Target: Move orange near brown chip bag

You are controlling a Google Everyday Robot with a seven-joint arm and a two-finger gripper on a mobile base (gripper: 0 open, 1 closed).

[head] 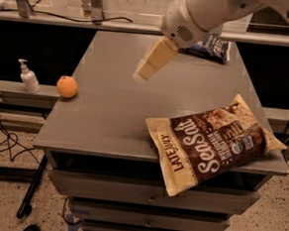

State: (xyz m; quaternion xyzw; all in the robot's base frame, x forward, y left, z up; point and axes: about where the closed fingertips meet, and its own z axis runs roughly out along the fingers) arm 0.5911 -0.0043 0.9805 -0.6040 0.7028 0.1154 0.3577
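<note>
Orange: one small round smooth-skinned orange fruit [67,86], left edge of the grey flat-topped counter [109,120], well apart from the bag; awaiting pickup.
Bag: one large crinkly brown-and-cream chip bag [214,142], lower right, lying flat, overhanging the edge.
Claw: one cream-coloured claw [142,73], upper centre, above the counter, apparently empty; released or clenched, cannot tell.
Extras: one dark blue chip bag [213,47], upper right; one white pump bottle [28,77], far left.
</note>
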